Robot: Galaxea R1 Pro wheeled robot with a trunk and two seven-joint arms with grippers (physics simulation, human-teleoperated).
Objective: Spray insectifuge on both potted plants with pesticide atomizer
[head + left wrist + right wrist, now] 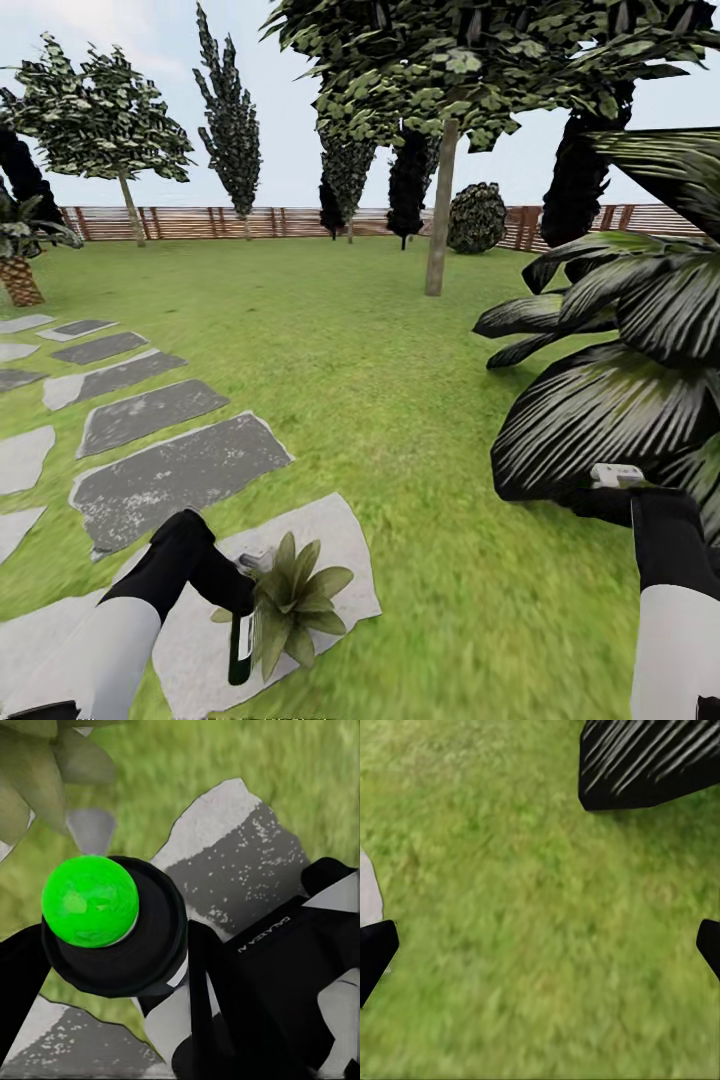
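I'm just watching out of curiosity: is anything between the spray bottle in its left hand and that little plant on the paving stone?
Nothing visible. The bottle hangs right beside the plant, its nozzle end at the leaves.

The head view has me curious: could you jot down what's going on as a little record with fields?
place: garden lawn with grey paving slabs, wooden fence behind
left gripper: shut on the atomizer, a dark bottle; green cap
potted plant: low rosette on a pale slab, right beside the atomizer
right gripper: open, over bare grass
nearby: dark palm fronds at the right
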